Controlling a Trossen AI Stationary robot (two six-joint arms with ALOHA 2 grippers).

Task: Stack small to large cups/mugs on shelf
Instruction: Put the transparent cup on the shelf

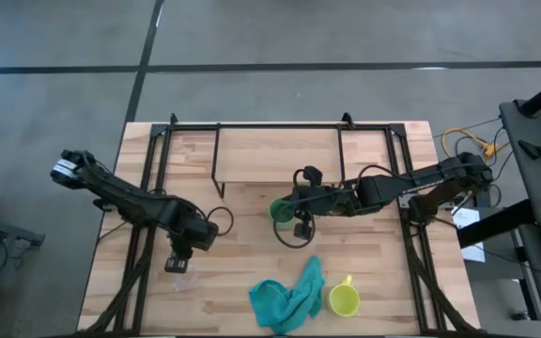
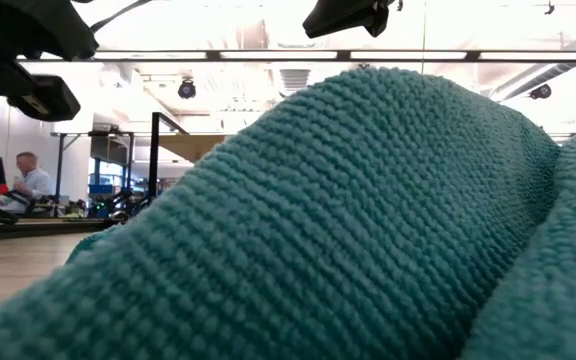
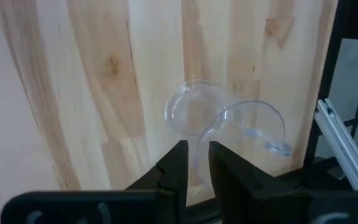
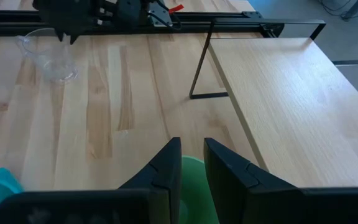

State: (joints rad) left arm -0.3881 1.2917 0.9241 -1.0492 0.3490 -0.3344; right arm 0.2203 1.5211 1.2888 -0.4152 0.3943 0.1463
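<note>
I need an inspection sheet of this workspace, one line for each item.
Surface: wooden table, light planks.
Job's things: shelf top bare; clear glass cup standing upright; green cup near the shelf; yellow mug at the front.
Clutter: teal cloth beside the mug, blocking the low view.
Grippers: left claw partly open above the glass cup; right claw closed on the green cup's rim.
Cables: yellow cable beyond the table's right edge.
Surroundings: a person far behind.
</note>
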